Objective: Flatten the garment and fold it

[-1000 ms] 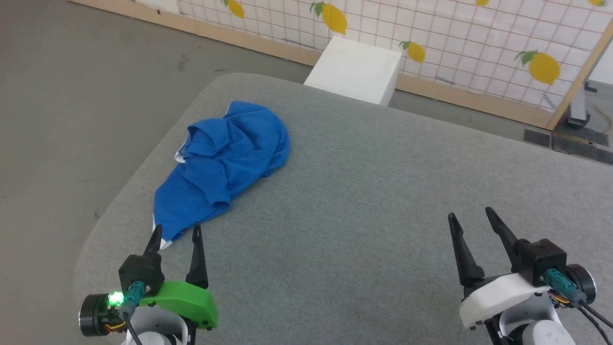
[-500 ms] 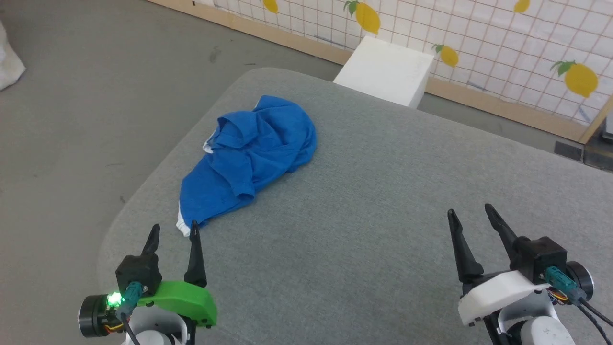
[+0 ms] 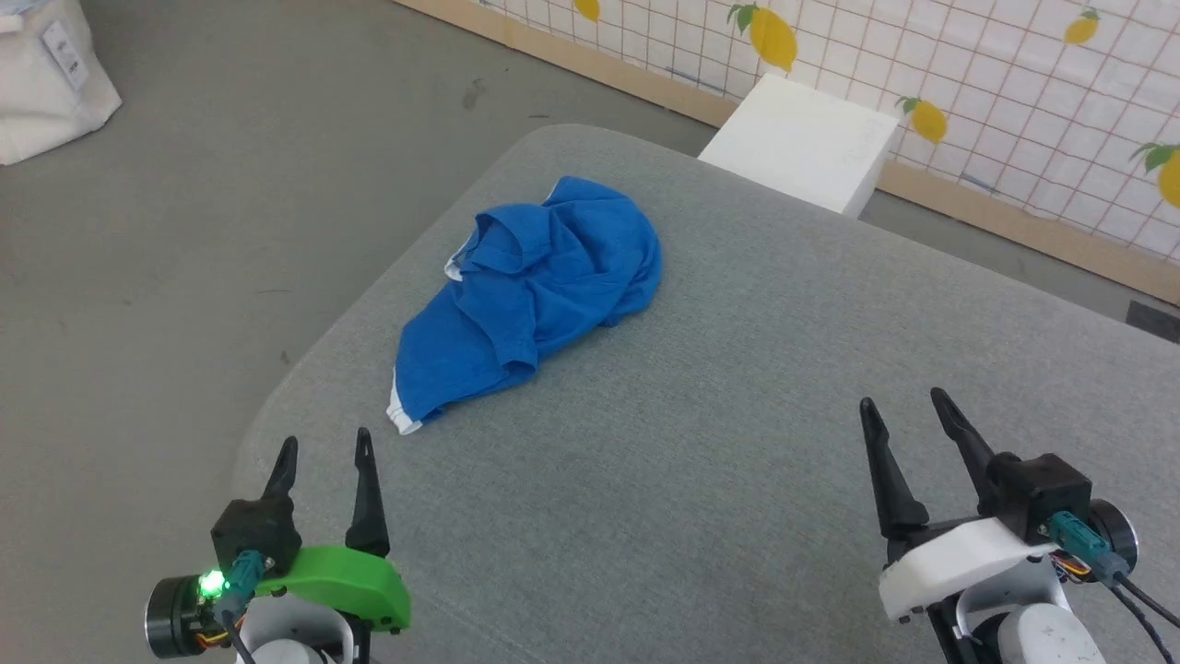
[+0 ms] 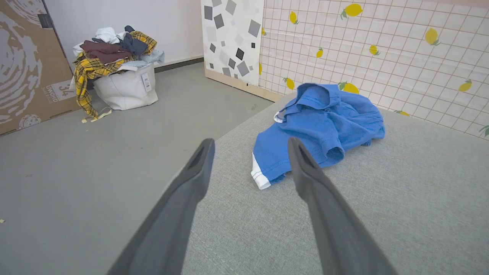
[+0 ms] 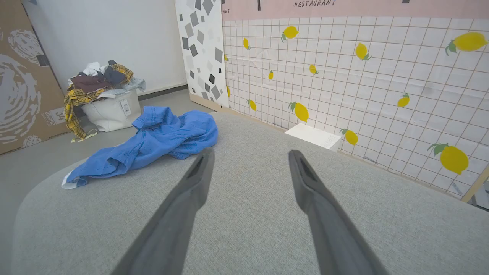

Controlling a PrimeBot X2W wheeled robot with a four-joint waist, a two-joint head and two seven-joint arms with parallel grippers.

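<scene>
On my left, my left gripper [image 3: 324, 439] is hovering over the grey woven pad [image 3: 701, 498], jaws spread wide and gripping nothing. Just ahead of it the garment [image 3: 535, 295] is lying crumpled near the pad's left edge. It is soft blue cloth, probably light and limp, so I am judging the white-banded hem corner [image 3: 403, 420] the best pinch point. Far right, my right gripper [image 3: 902, 399] is hovering too, equally wide and empty.

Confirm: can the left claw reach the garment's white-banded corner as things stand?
Probably yes. The left claw is open, the corner of the garment lies just ahead of its tips, and I see nothing between them.
</scene>
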